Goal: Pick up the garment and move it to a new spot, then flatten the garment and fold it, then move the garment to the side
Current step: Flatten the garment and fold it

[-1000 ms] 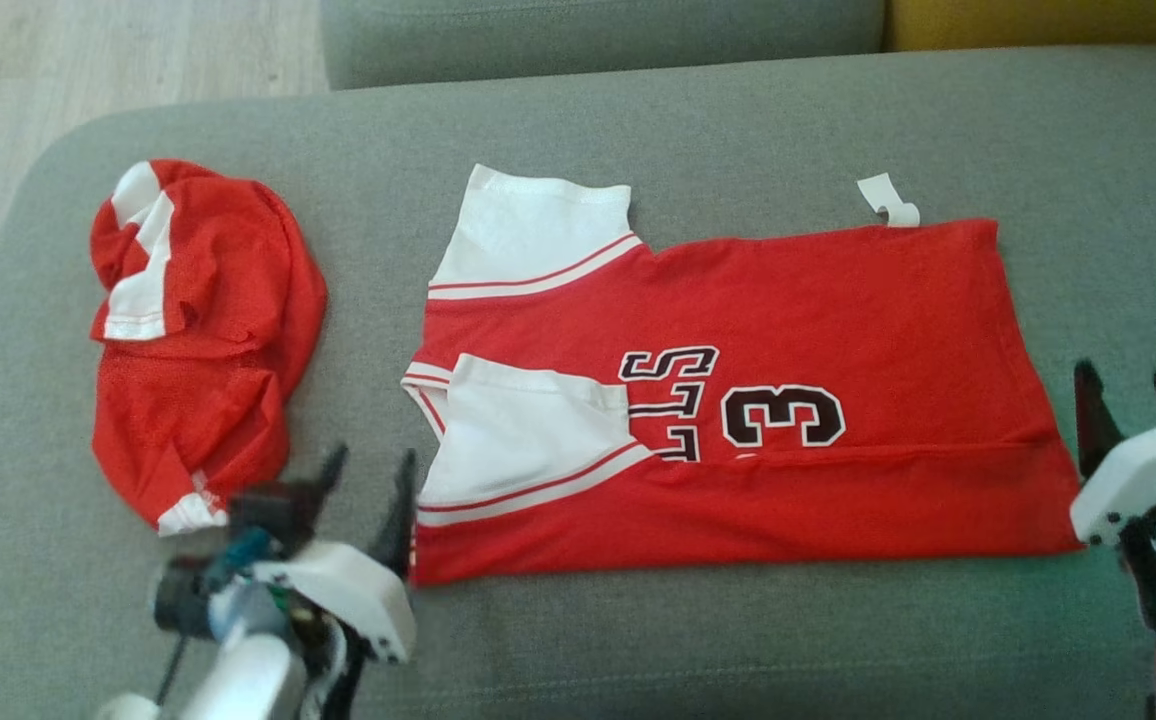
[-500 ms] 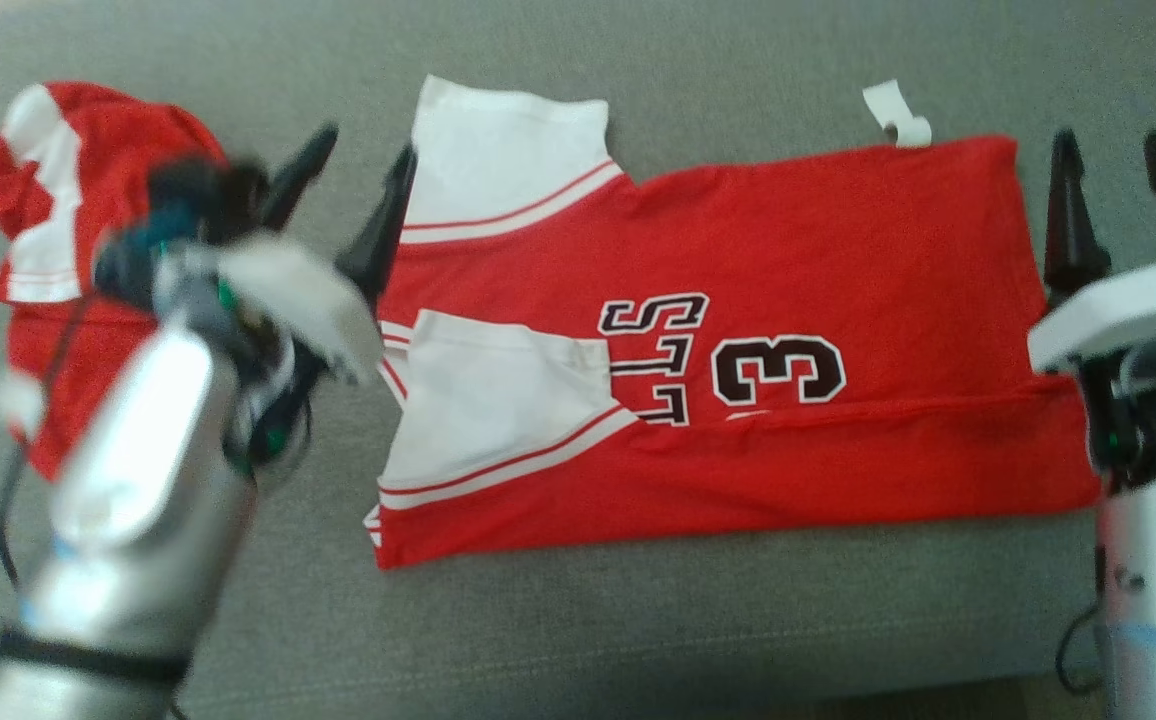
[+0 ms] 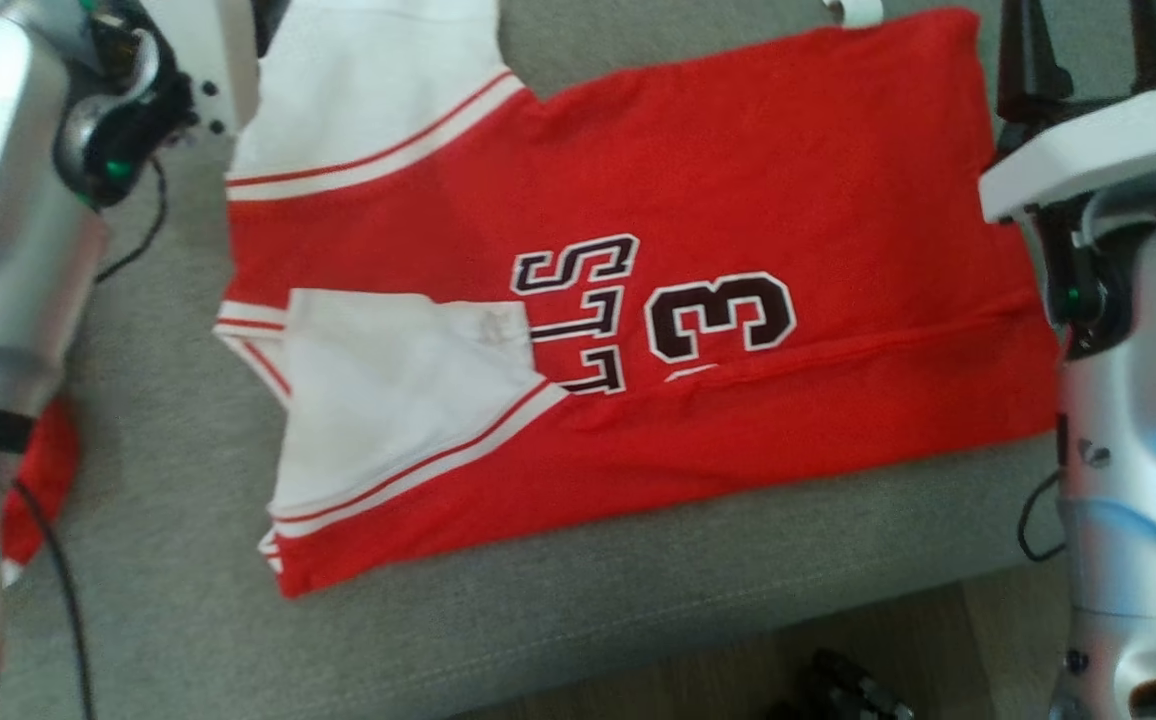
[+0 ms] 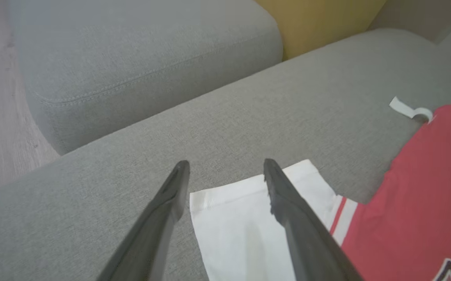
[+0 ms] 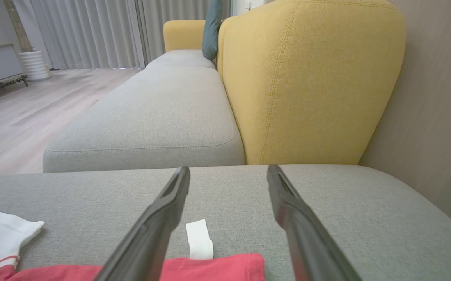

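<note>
So we had the grey seat cushion (image 3: pixel 638 600) under the red jersey (image 3: pixel 738 180), which lay flat on it, one side folded in, number facing up. Our left gripper (image 4: pixel 225 166) hung over the jersey's white sleeve corner, jaws spread wide, gripping nothing. Our right gripper (image 5: pixel 228 171) was by the jersey's hem corner, also wide apart and empty. A little white tag (image 5: pixel 199 234) stuck out from the far side edge, near that hem.

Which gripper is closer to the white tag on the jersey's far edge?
Right. The right gripper is open close by the white tag. The left gripper is open at the white sleeve, at the jersey's other end.
</note>
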